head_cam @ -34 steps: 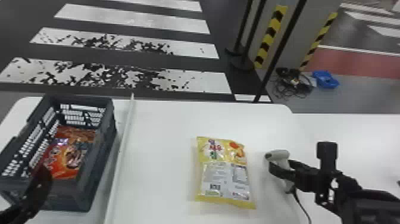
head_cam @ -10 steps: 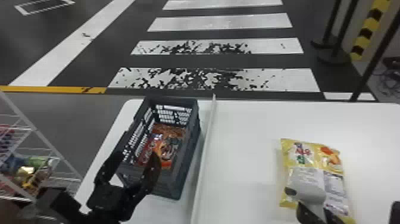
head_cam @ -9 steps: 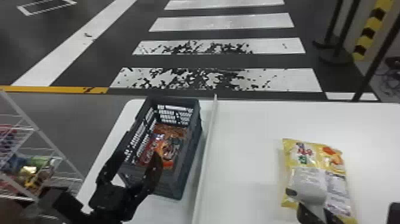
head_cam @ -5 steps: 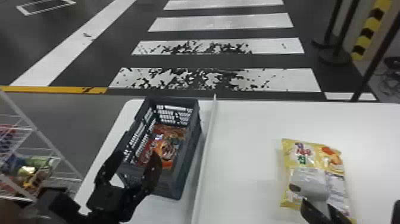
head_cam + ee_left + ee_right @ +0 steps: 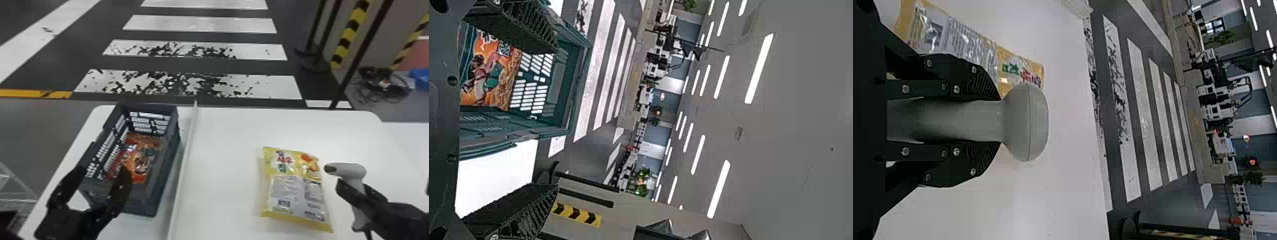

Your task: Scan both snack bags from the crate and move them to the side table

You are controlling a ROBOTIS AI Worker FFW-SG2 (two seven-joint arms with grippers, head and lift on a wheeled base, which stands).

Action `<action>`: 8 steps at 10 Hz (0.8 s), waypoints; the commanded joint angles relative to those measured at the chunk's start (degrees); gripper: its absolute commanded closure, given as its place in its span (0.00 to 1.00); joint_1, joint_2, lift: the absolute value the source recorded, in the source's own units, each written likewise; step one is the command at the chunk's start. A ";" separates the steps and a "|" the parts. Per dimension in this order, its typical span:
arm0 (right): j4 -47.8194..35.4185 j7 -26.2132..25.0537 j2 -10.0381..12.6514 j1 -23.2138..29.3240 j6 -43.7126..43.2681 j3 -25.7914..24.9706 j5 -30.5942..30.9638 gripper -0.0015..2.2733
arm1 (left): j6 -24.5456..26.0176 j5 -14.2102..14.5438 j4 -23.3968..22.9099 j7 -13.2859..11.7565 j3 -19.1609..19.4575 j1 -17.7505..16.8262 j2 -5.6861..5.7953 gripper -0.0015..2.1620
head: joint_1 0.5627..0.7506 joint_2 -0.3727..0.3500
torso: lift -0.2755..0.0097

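- Currently, left claw (image 5: 102,172): fingers spread, one to each side of a gap, at the crate's near end. No bag lies between them.
- Right claw (image 5: 999,121): fingers pinching the grey handheld scanner (image 5: 346,171) around its handle, well to the right of the crate. The scanner stands upright, its nose directed toward the crate side.
- Yellow snack bag (image 5: 295,188): flat on the white tabletop (image 5: 226,143), right of the crate and beyond the divider strip (image 5: 184,169). Its long axis runs near to far, roughly in line with the crate's length. The label panel is at the near end, the large lettering at the far end.
- Handling, yellow bag: probably light, air-filled and crushable, with slippery film. Grip a side edge or end seam with low force; avoid squeezing the middle.
- Orange-red snack bag (image 5: 139,162): lying inside the crate (image 5: 145,201), low between its walls. Its long axis appears to follow the crate's length; overlap makes this uncertain.
- Handling, orange-red bag: likely light and soft, with crinkling film. Lower the spread claw inside the crate walls, gather a raised fold, then lift straight up. Risk: fingers may catch the crate rim.
- Striped floor (image 5: 204,25): beyond the crate's far end.
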 commanded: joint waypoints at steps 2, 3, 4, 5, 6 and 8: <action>13.77 1.13 -5.67 -8.03 -1.10 -3.29 -1.07 0.99 | -0.09 -1.08 -1.18 0.09 0.00 1.10 -0.34 0.01 | 0.70 0.33 | 0.63; 19.92 1.92 -7.08 -11.46 -2.51 -3.21 -0.98 0.99 | -0.27 -1.17 -1.36 0.09 0.00 1.46 -0.34 0.01 | 0.70 0.29 | 0.63; 25.63 2.62 -8.04 -14.36 -5.32 -2.59 -0.81 0.99 | -0.44 -1.60 -1.62 0.09 0.00 1.98 -0.34 0.01 | 0.70 0.24 | 0.63; 31.52 3.77 -8.48 -17.53 -8.31 -1.01 -0.11 0.99 | -1.15 -1.78 -1.71 0.18 0.00 2.34 -0.43 0.01 | 0.70 0.20 | 0.63; 37.41 3.86 -9.36 -20.87 -11.47 1.72 0.60 0.99 | -1.85 -1.96 -1.71 0.18 0.09 2.86 -0.43 0.01 | 0.70 0.19 | 0.63; 48.75 4.91 -9.80 -27.19 -17.98 6.29 3.85 0.99 | -3.08 -2.48 -1.45 0.35 0.18 3.57 -0.51 0.01 | 0.70 0.19 | 0.63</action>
